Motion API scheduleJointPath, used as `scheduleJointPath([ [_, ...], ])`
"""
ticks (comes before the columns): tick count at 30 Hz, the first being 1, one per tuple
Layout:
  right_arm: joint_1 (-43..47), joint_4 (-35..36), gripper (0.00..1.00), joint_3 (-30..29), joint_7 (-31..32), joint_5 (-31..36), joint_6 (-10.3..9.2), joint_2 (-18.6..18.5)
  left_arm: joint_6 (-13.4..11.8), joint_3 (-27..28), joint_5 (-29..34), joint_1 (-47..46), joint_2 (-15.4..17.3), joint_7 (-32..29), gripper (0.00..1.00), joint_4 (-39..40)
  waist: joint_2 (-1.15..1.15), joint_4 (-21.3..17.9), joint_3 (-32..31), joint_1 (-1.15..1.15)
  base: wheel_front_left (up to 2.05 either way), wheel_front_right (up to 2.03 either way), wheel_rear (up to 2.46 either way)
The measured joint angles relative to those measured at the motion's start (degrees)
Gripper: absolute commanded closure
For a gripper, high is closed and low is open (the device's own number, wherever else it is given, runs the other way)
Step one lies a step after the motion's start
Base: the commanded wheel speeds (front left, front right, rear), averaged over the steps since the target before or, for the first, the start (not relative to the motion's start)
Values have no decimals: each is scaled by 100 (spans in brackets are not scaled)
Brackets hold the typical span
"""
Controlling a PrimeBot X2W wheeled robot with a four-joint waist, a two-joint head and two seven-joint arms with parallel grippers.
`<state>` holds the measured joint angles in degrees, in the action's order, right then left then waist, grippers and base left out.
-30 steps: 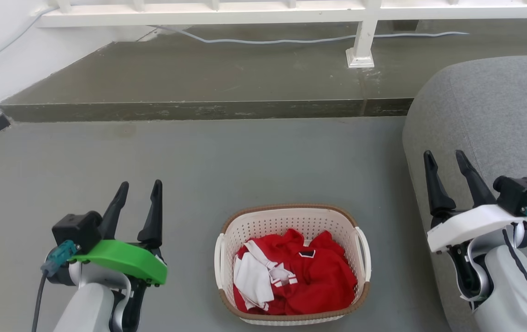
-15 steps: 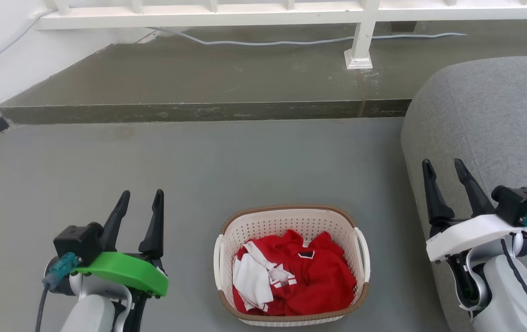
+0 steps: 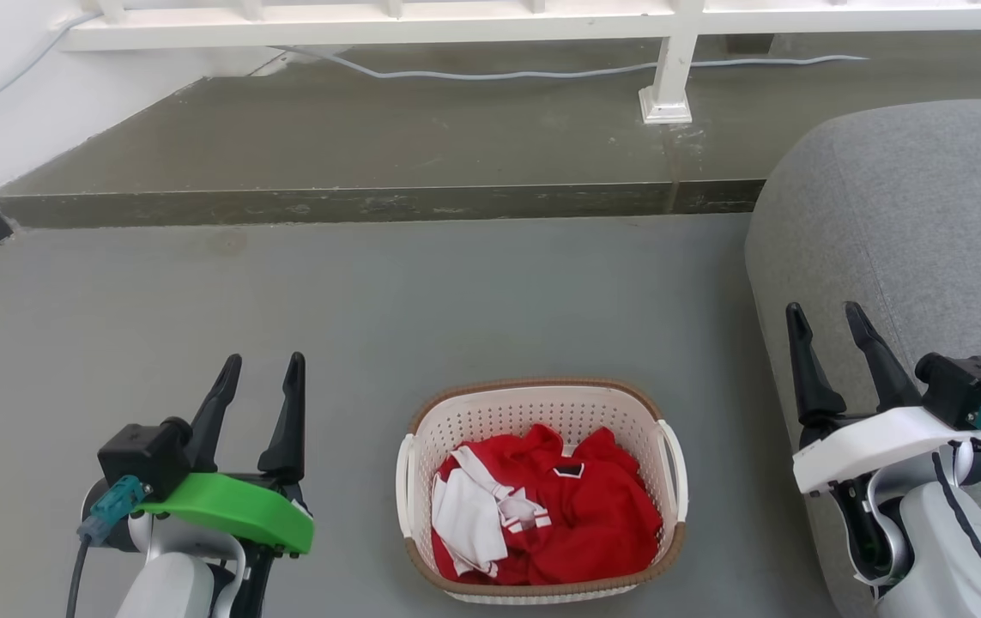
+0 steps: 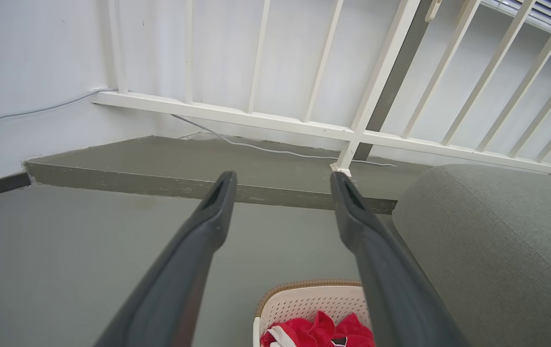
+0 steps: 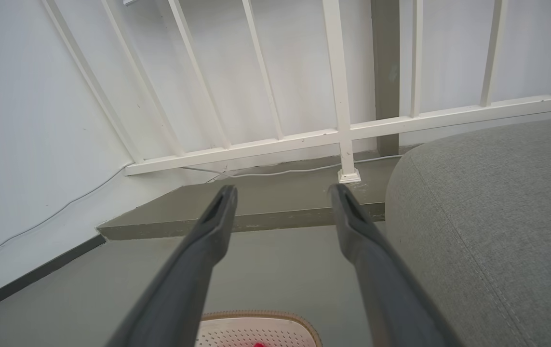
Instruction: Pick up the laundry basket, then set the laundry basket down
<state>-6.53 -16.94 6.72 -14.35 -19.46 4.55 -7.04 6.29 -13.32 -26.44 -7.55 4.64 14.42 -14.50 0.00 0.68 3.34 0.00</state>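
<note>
The laundry basket (image 3: 499,412) sits on the grey floor at the bottom centre of the head view, cream-white and perforated with a brown rim, holding red and white clothes. Its far rim also shows low in the left wrist view (image 4: 304,294) and the right wrist view (image 5: 261,320). My left gripper (image 3: 263,365) hangs open to the basket's left, apart from it, nothing between its fingers. My right gripper (image 3: 825,316) is open to the basket's right, in front of the grey sofa, also holding nothing.
A grey sofa (image 3: 911,223) fills the right side, close to my right arm. A raised concrete step (image 3: 370,202) runs across the back, with a white railing (image 3: 666,77) and a cable (image 3: 499,75) on it. A white wall stands at the left.
Both grippers have sunk a little lower in the head view. The head view has shifted slightly. The basket stays on the floor.
</note>
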Motion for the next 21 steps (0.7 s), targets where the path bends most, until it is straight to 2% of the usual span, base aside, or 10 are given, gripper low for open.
scheduleJointPath([
  [10, 0, 12, 0, -96, 0, 141, 48, 36, 26, 64, 34, 52, -59, 0, 0, 29, 0, -19, 35, 0, 0, 0, 0],
  [11, 2, -1, 100, -99, 1, 146, 47, 45, 25, 62, 34, 56, -66, 0, 100, 15, 0, -21, 39, 0, 0, 0, 0],
  [19, 255, -324, 100, -86, 32, 98, 42, 198, 25, 7, -68, 261, -141, -26, 100, -305, 0, -22, 36, 0, 0, 0, 0],
  [21, 252, -331, 100, -146, 86, -88, 42, 199, 25, 31, -186, 261, -144, -79, 100, -302, 0, -23, 22, 0, 0, 0, 0],
])
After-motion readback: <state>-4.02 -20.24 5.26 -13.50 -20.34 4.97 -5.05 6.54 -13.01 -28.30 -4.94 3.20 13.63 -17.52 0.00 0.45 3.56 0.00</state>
